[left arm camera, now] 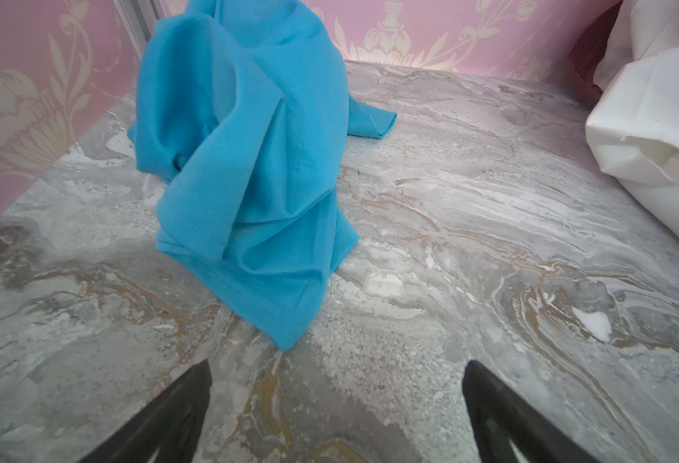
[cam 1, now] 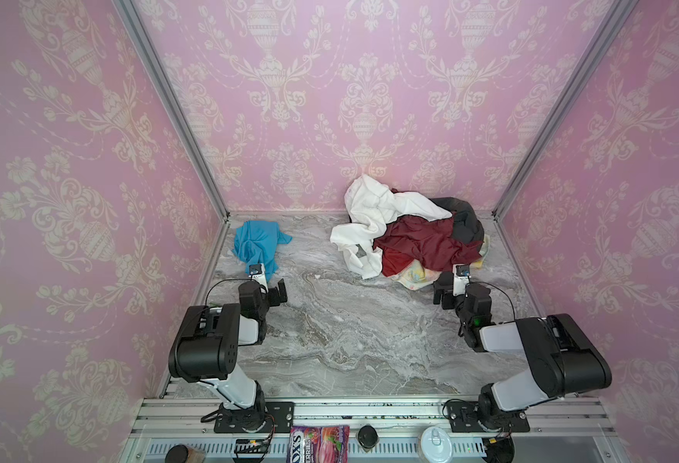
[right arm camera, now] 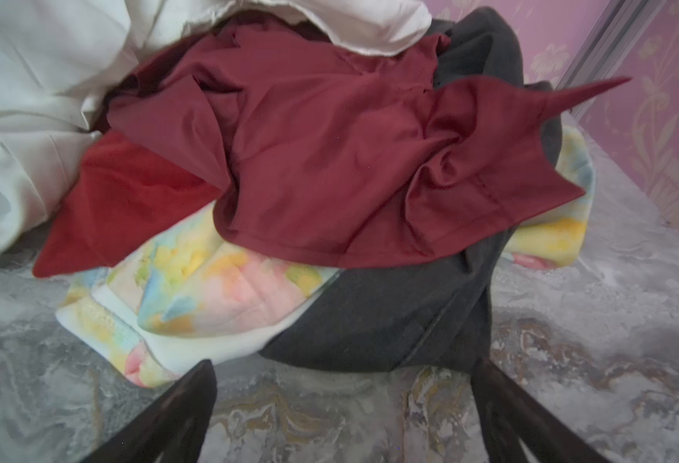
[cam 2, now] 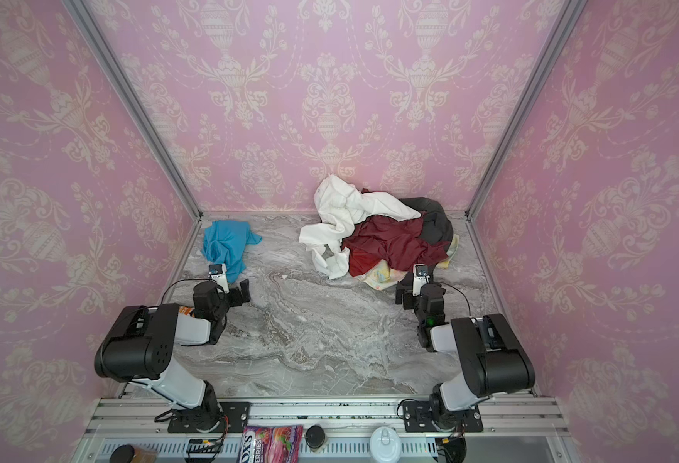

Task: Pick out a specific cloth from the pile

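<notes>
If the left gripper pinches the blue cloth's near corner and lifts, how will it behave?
Probably floppy: the cloth lies in soft folds, so it should drape. Likely light: thin fabric. It sits apart from the pile, so snagging seems unlikely.

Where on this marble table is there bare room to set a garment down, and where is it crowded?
Widest bare patch: the front middle of the table, between left gripper and right gripper. A narrower strip runs back to the wall between the cloth and the pile. The pile crowds the back right; the cloth fills the back left corner.
</notes>
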